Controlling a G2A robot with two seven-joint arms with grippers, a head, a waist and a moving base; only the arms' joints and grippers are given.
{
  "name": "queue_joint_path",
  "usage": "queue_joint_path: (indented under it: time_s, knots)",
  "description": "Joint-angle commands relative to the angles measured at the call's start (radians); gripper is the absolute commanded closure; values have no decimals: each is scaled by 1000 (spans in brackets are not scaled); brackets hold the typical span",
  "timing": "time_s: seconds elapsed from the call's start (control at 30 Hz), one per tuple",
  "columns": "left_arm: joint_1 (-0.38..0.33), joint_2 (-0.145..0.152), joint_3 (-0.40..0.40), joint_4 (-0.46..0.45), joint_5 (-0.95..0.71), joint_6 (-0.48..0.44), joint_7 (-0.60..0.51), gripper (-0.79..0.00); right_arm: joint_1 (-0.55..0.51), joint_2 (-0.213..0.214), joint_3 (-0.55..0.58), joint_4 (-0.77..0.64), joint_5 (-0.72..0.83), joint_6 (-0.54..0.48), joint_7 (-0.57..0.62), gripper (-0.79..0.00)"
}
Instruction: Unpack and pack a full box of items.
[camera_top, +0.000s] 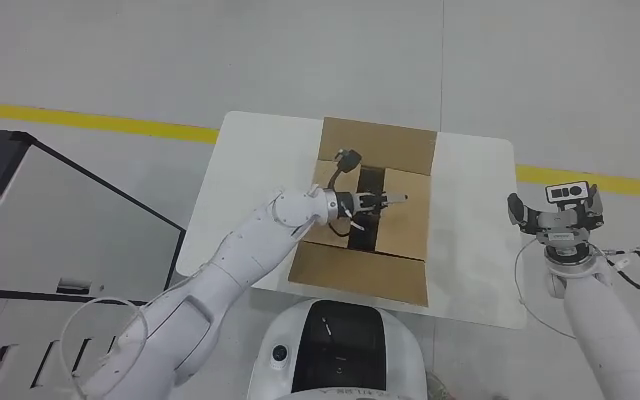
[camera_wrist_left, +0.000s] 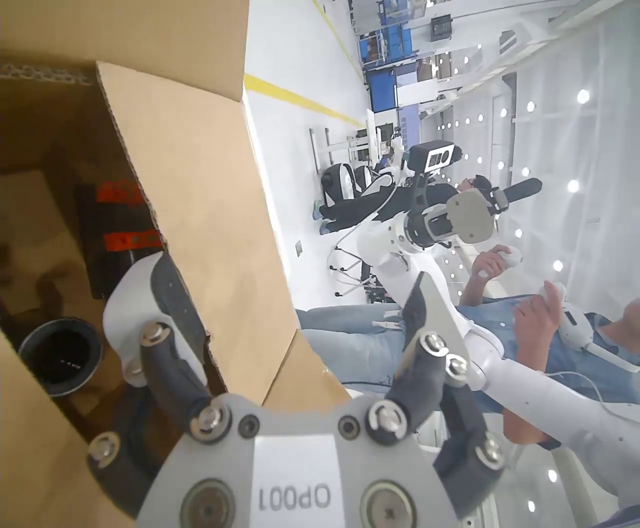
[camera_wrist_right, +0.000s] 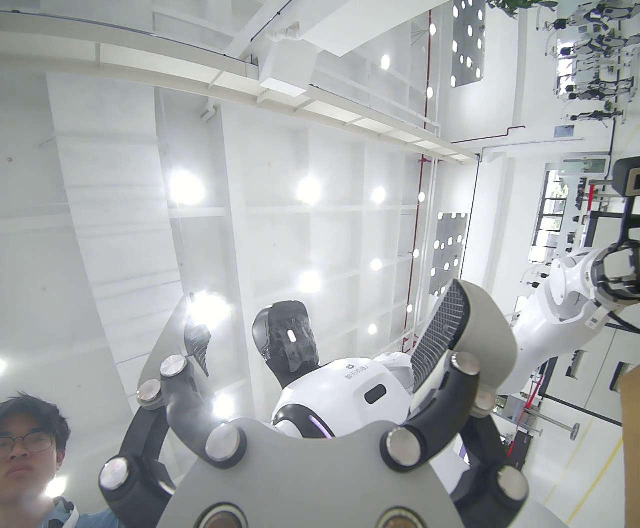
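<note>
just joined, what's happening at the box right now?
The left gripper is at the open cardboard box on the white table. Its fingers are open and straddle one flap, one finger inside the box and one outside. Items sit in the box, including a black cylinder and a black pack with red labels. The right gripper is by the table's edge, open, empty and pointing up.

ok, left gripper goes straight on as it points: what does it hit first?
Probably the box flap: the open left gripper straddles it, one finger inside the box, one outside, so the flap's edge would slide deeper toward the palm. Depth is unclear.
</note>
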Motion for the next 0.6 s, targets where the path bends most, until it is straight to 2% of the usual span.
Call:
queue_joint_path:
  time_s: [0.0, 0.23, 0.57]
  knots:
    - [-3, 4, -13, 3, 12, -6, 11, -785, 0, 0, 0, 0, 0, 0, 0, -785]
    - [21, 19, -36, -37, 80, 33, 12, -785, 0, 0, 0, 0, 0, 0, 0, -785]
    - [25, 0, 19, -51, 166, 93, 56, -785, 0, 0, 0, 0, 0, 0, 0, -785]
